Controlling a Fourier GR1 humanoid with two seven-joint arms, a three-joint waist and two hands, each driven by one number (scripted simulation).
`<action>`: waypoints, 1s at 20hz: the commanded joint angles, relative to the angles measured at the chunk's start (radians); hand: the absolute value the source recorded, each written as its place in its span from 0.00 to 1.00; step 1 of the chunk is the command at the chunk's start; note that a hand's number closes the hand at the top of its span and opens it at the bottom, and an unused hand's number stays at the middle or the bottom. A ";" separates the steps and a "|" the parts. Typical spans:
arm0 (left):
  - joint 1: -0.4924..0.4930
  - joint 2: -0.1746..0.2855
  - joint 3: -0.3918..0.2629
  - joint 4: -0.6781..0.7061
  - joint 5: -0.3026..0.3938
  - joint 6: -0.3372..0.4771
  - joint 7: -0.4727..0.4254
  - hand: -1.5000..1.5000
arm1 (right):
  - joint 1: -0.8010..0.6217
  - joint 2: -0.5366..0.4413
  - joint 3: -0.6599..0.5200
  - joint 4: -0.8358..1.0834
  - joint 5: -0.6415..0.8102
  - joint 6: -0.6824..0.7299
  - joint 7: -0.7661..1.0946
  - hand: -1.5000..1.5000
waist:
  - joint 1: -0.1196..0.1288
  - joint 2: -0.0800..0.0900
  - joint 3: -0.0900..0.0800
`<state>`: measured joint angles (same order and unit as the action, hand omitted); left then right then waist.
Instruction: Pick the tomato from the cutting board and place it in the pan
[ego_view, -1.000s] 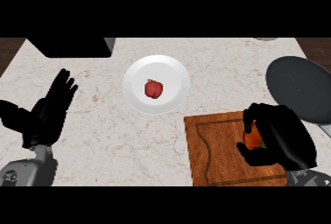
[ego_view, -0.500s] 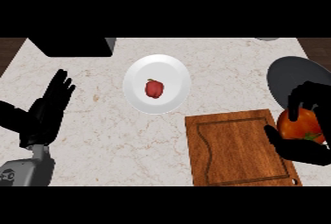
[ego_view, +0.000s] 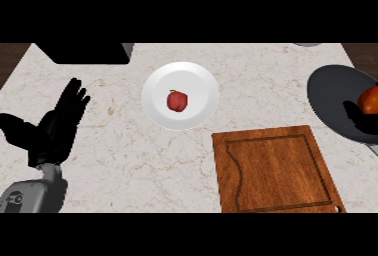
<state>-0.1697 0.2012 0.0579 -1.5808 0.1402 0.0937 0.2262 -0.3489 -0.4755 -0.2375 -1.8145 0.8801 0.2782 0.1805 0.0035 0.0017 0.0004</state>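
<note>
Tomato (ego_view: 370, 100) and pan (ego_view: 332, 90) partly beyond right edge

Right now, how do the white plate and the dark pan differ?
The plate is white and fully in view mid-counter; the pan is dark grey and cut off by the right edge. The plate holds a small dark-red fruit lying alone; over the pan is an orange-red tomato with the right hand beside it. Both are round and rest on the marble counter.
</note>
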 joint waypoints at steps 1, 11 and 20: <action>-0.030 0.021 0.009 -0.029 0.004 -0.004 0.054 0.50 | -0.010 -0.056 -0.135 0.226 -0.051 -0.113 -0.163 1.00 | 0.004 0.002 0.001; 0.014 -0.011 -0.005 -0.022 -0.020 -0.009 -0.005 0.50 | -0.180 -0.178 -0.219 0.879 -0.070 -0.332 -0.546 1.00 | 0.024 0.008 0.002; -0.033 -0.014 -0.011 -0.038 -0.009 -0.014 0.057 0.50 | -0.303 -0.174 -0.204 1.321 -0.030 -0.513 -0.802 1.00 | 0.046 0.017 0.005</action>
<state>-0.1954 0.1892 0.0576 -1.5937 0.1339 0.0746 0.2457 -0.6514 -0.6434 -0.4281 -0.6589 0.8366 -0.1420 -0.4998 0.0378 0.0138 0.0025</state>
